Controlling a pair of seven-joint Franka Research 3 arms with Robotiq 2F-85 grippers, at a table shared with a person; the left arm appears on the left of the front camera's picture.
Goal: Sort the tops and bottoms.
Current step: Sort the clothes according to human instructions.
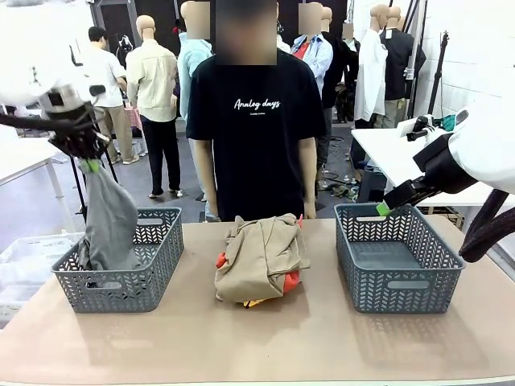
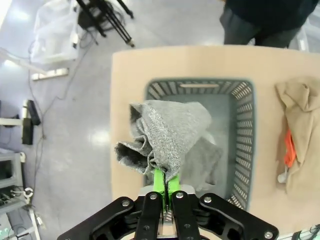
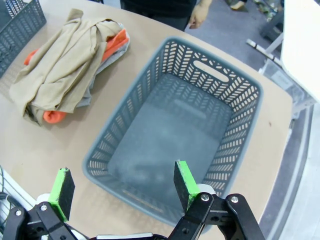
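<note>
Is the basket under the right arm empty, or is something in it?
Empty. The right basket shows bare floor from wall to wall; the khaki-topped pile lies outside it.

"Analog days" is printed in white script across the chest of the person's black T-shirt (image 1: 256, 121); the smaller line beneath is illegible.

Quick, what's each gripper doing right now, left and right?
Left gripper: closed on the grey garment, which hangs into the left basket.
Right gripper: open, holding nothing, over the right basket.
</note>
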